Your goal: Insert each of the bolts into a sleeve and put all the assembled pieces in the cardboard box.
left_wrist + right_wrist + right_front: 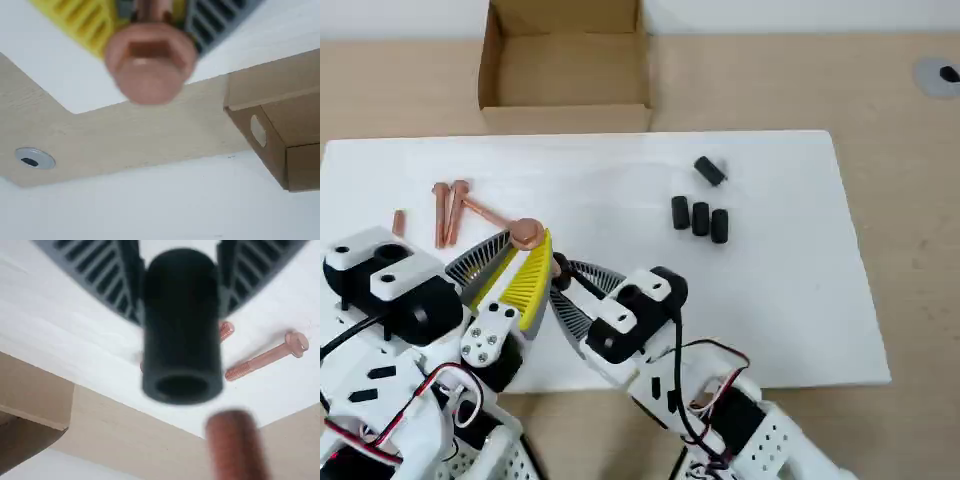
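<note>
My left gripper point(527, 243), with one yellow and one grey finger, is shut on a copper bolt point(526, 234) over the white mat; the bolt's head point(150, 65) looms between the fingers point(85, 22). My right gripper point(561, 272) is shut on a black sleeve point(181, 325), held right beside the left gripper. The bolt's tip point(235, 445) sits just off the sleeve's open end, outside it. Loose bolts point(445, 210) lie at the mat's left. Three sleeves point(700, 218) stand in a row at mid-right, with another sleeve point(710, 171) behind them. The cardboard box point(565, 60) stands open at the back.
The white mat point(770, 300) covers most of the wooden table. The end of a bolt point(398, 222) shows near the mat's left edge, and one more bolt point(265, 357) lies slantwise near the grippers. A metal grommet point(940, 75) sits in the table at far right.
</note>
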`<state>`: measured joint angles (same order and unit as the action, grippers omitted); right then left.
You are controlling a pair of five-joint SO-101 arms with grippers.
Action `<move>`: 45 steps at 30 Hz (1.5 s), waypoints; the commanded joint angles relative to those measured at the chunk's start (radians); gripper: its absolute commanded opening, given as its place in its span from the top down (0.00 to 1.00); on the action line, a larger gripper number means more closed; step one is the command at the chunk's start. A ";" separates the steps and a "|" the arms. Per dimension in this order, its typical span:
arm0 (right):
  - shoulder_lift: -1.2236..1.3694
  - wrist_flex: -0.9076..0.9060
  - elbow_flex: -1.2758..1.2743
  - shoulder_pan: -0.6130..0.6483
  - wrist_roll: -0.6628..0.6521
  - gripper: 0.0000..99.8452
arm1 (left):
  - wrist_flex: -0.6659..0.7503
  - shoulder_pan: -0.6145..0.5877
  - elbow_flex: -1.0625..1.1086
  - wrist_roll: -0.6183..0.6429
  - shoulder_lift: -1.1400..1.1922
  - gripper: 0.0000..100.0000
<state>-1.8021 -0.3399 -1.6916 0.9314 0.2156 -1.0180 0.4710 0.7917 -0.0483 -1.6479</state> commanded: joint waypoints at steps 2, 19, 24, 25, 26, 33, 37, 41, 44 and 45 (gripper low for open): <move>-0.088 0.020 0.002 0.008 0.000 0.99 | -0.021 0.006 -0.041 -0.017 0.012 0.99; -0.088 0.020 0.002 0.008 0.000 0.99 | 0.025 -0.044 -0.041 -0.026 0.004 0.99; -0.088 0.021 0.002 0.008 0.000 0.99 | 0.063 -0.091 -0.012 -0.009 0.004 0.99; -0.088 0.021 0.002 0.008 0.000 0.99 | 0.063 -0.091 0.002 -0.009 0.004 0.99; -0.088 0.021 0.002 0.008 0.000 0.99 | 0.063 -0.091 0.014 -0.009 0.004 0.99; -0.088 0.020 0.002 0.008 0.000 0.99 | 0.066 -0.089 0.040 0.028 0.004 0.99; -0.088 0.020 0.002 0.008 0.000 0.99 | 0.064 -0.063 0.040 0.026 0.004 0.99; -0.088 0.018 0.002 0.008 0.000 0.99 | 0.066 -0.048 0.040 0.026 0.004 0.99; -0.088 0.018 0.002 0.008 0.000 0.99 | 0.063 -0.048 0.040 0.026 0.007 0.99; -0.088 0.018 0.002 0.008 0.000 0.99 | 0.063 -0.048 0.040 0.028 0.007 0.99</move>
<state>-1.8021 -0.3399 -1.6916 0.9314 0.2156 -0.9797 0.4112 0.8378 -0.0284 -1.6464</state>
